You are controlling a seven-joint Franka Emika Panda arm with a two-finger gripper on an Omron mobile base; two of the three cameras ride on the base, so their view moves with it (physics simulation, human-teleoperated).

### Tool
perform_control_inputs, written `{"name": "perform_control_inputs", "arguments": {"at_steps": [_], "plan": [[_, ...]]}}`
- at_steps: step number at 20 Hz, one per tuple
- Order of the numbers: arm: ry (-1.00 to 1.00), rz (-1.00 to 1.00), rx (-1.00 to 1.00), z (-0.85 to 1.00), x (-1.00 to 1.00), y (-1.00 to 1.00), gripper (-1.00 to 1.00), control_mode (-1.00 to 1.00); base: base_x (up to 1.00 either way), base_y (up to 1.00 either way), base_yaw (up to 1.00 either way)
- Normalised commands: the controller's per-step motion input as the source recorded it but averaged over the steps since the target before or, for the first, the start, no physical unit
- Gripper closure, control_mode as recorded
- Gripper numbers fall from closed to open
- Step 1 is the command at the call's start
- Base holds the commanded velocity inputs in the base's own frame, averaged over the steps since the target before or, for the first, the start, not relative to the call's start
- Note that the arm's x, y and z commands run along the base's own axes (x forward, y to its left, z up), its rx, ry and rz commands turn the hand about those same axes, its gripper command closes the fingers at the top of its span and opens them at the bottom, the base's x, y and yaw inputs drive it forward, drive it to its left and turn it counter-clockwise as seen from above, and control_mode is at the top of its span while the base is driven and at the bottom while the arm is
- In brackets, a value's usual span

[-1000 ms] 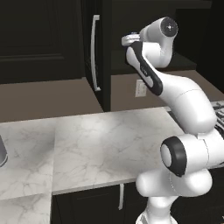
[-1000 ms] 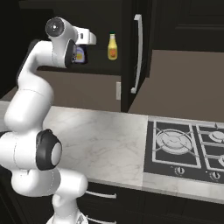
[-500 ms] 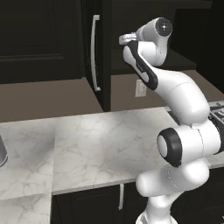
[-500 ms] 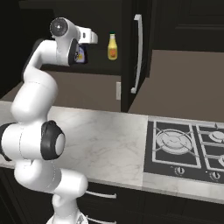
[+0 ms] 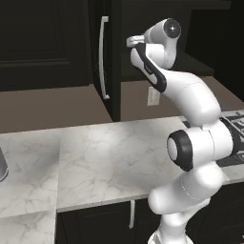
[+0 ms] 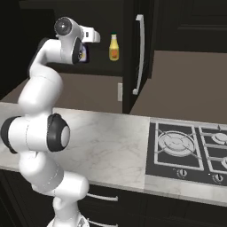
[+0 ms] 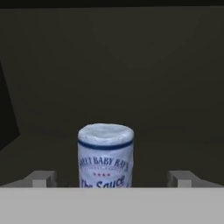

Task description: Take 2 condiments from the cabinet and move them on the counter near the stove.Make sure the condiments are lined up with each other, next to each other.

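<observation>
The dark condiment bottle (image 7: 105, 153), with its pale cap and white-blue label, stands on the cabinet shelf straight ahead. It is centred between my gripper's (image 7: 113, 179) wide-apart fingertips (image 7: 41, 178) and touches neither. The gripper is open. In the right base view my gripper (image 6: 91, 35) reaches into the open cabinet (image 6: 133, 26), and the arm partly covers the dark bottle (image 6: 84, 54). The yellow bottle (image 6: 114, 47) with a green cap stands just to its right. Below lie the marble counter (image 6: 104, 137) and the stove (image 6: 186, 146). In the left base view my gripper (image 5: 135, 41) is level with the shelf.
The open cabinet door with its long silver handle (image 6: 139, 53) (image 5: 103, 57) hangs right of the bottles. A wall outlet (image 6: 119, 91) sits below the shelf. A grey vessel (image 5: 2, 164) stands at the counter's (image 5: 109, 157) far left edge.
The arm's elbow has shifted and the hand has edged slightly toward the dark bottle. The jaws have stayed wide and both bottles stand as before.
</observation>
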Motion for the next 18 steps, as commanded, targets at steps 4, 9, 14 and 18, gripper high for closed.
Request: {"name": "perform_control_inputs", "arguments": {"at_steps": [4, 9, 14, 18], "plan": [[0.01, 0.0, 0.0, -0.01, 0.13, 0.03, -1.0, -1.0, 0.0, 0.0, 0.0], [0.0, 0.0, 0.0, -0.02, 0.0, 0.0, 1.0, -1.0, 0.0, 0.0, 0.0], [0.0, 0.0, 0.0, -0.05, 0.0, 0.0, 1.0, -1.0, 0.0, 0.0, 0.0], [0.0, 0.0, 0.0, -0.11, -0.03, -0.09, 1.0, -1.0, 0.0, 0.0, 0.0]]}}
